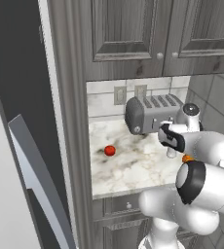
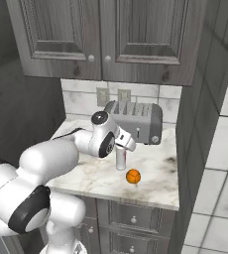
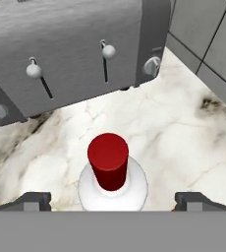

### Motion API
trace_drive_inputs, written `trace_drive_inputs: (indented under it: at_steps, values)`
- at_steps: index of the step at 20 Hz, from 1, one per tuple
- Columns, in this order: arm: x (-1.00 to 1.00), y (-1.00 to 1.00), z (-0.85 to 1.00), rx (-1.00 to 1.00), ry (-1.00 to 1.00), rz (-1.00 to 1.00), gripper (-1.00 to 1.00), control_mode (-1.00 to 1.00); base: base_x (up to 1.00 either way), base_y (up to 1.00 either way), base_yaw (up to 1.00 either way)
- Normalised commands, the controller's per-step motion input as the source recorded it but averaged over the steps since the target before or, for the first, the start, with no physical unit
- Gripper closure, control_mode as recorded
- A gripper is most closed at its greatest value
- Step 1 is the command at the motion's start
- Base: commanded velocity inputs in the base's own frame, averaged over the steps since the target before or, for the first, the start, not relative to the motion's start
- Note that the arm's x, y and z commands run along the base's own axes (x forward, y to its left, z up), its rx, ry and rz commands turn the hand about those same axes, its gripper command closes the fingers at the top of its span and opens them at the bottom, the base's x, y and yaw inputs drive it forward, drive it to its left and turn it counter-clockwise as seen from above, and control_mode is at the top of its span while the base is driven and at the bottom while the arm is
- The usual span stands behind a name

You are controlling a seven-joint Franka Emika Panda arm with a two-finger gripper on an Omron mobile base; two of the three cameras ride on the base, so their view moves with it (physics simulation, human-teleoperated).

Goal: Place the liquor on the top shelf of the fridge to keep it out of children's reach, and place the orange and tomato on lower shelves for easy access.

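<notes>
The liquor point(image 3: 108, 160) is a white bottle with a red cap, standing upright on the marble counter in front of the toaster. My gripper point(image 3: 113, 202) hangs just above it, open, one fingertip on each side and apart from the bottle. From the right base view the gripper point(image 2: 121, 148) sits over the bottle point(image 2: 120, 161), and the orange point(image 2: 133, 176) lies close by to its right. The tomato point(image 1: 109, 151) rests on the counter's left part. The fridge point(image 1: 16, 73) shows its dark door on the left. The top shelf and lower shelves are out of view.
A silver toaster point(image 2: 136, 121) stands at the back of the counter point(image 2: 155, 191), close behind the bottle. Grey wall cabinets point(image 2: 106, 34) hang overhead. A tiled wall point(image 2: 215, 149) bounds the counter on the right. The fridge's curved silver handle point(image 1: 36, 180) juts at lower left.
</notes>
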Motion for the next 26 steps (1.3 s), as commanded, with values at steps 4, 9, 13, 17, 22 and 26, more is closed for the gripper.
trace_drive_inputs:
  at_steps: [4, 9, 13, 17, 22, 26]
  values:
    - [0.14, -0.05, -0.12, 0.00, -0.08, -0.01, -1.00, -1.00, 0.00, 0.00, 0.00]
    - [0.12, -0.03, -0.15, 0.00, -0.11, -0.01, -1.00, -1.00, 0.00, 0.00, 0.00]
    - [0.10, -0.06, -0.16, 0.00, -0.13, 0.00, -1.00, -1.00, 0.00, 0.00, 0.00]
    - [0.14, -0.04, -0.16, 0.00, -0.12, 0.00, -1.00, -1.00, 0.00, 0.00, 0.00]
    - [0.23, -0.02, -0.18, 0.00, -0.09, 0.00, 1.00, -1.00, 0.00, 0.00, 0.00]
    - [0.17, 0.00, -0.07, 0.00, -0.02, 0.00, 1.00, -1.00, 0.00, 0.00, 0.00]
